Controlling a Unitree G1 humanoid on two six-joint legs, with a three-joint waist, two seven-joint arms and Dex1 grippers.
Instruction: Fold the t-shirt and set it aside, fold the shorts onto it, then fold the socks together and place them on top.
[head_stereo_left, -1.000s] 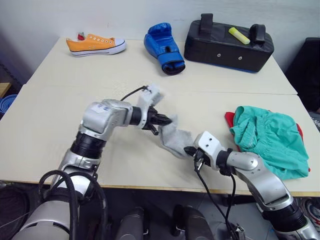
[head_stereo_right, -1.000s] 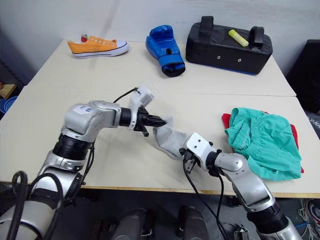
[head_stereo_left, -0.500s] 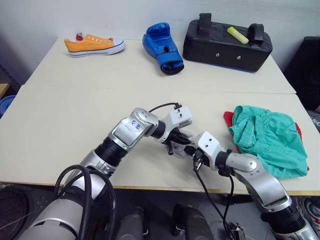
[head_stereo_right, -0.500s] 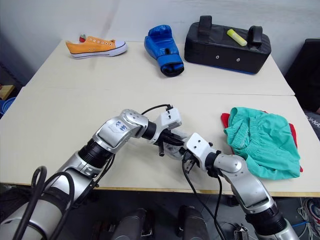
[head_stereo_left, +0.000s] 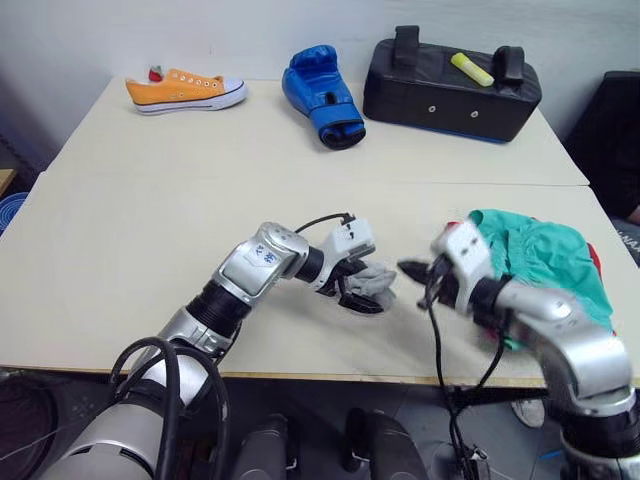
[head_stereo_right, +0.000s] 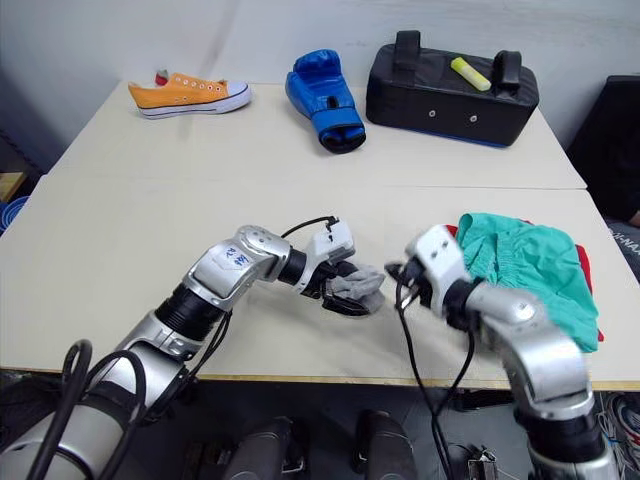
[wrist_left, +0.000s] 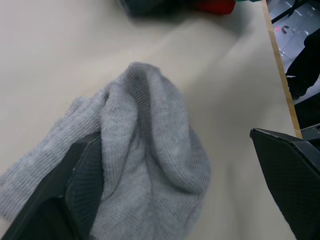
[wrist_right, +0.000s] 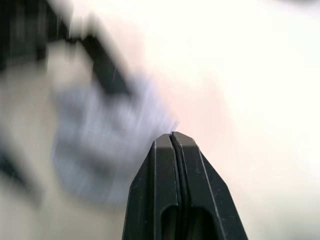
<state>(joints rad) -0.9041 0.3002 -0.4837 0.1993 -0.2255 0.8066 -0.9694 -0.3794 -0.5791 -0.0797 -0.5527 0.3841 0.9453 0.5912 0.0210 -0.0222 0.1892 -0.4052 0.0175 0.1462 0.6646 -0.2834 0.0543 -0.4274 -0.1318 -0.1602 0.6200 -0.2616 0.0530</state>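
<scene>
Left eye view: the desk carries all items. The shorts lie bunched at its right edge, over the t-shirt, of which only thin red slivers show at the pile's sides; how it is folded cannot be made out. A black pad, blue boxing glove and orange sneaker sit along the far side.

The socks lie as a small grey bundle near the front edge, left of the shorts. The left hand is spread around them; in the left wrist view one finger presses the knit while the other stands well apart, so nothing is clamped. The right hand hovers just beside the socks, apart from them; the right wrist view, heavily blurred, shows its fingers pressed together, empty.
</scene>
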